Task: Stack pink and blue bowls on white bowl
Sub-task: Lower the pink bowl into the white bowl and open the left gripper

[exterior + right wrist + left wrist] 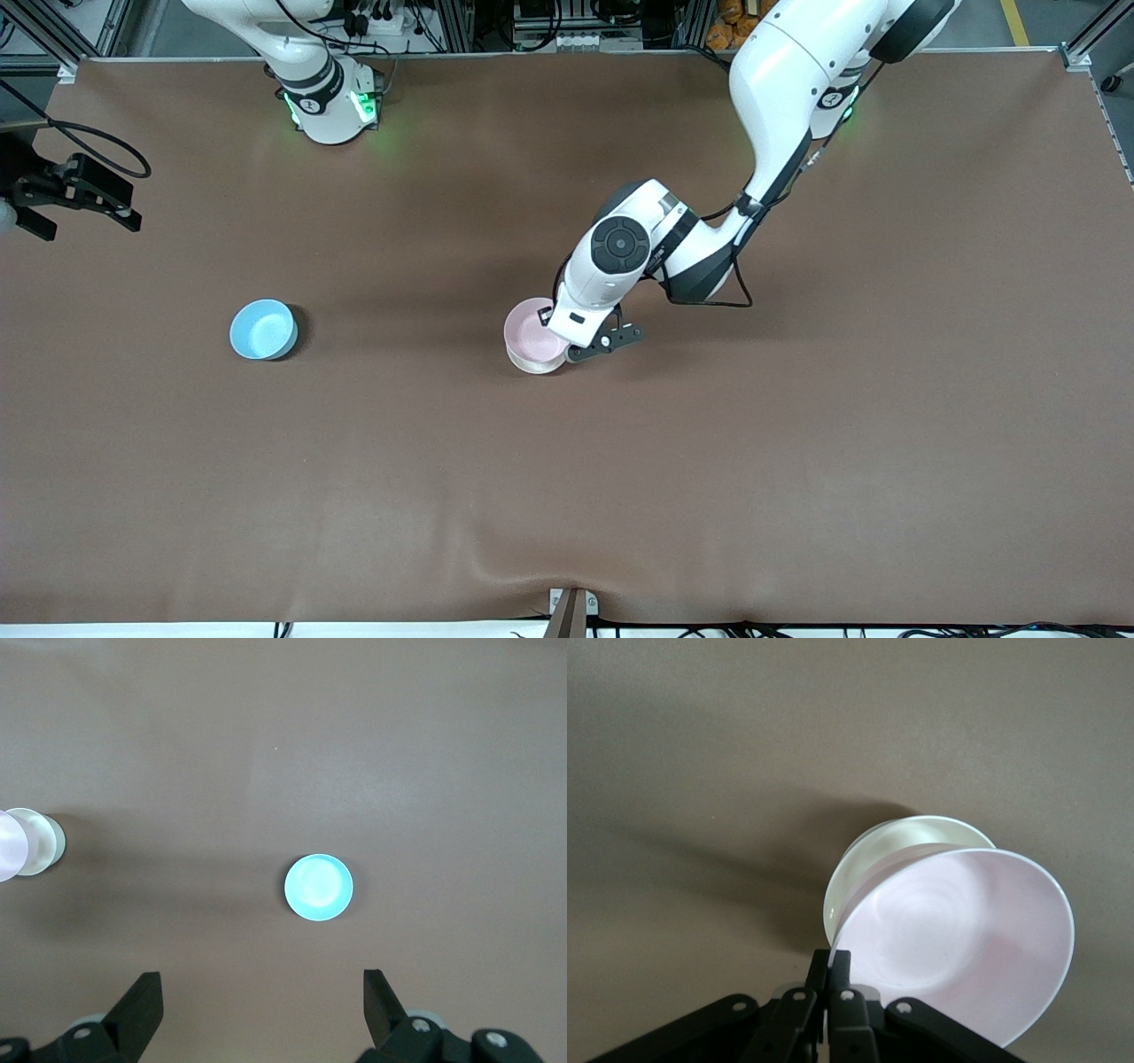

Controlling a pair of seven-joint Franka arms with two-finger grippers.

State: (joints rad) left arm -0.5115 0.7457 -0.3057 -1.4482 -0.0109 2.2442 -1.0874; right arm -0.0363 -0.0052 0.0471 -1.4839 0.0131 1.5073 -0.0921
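My left gripper (574,353) is shut on the rim of the pale pink bowl (532,338) and holds it tilted over the white bowl (866,861), which stands near the middle of the table. In the left wrist view the fingers (841,964) pinch the pink bowl's (961,939) rim. I cannot tell whether the two bowls touch. The light blue bowl (262,329) stands upright and alone toward the right arm's end of the table. My right gripper (84,213) is open and empty, high over that end; its wrist view looks down on the blue bowl (318,887).
The brown table mat (797,461) is bare around the bowls. The right arm's base (330,102) stands at the table's edge farthest from the front camera. A small bracket (571,611) sits at the nearest edge.
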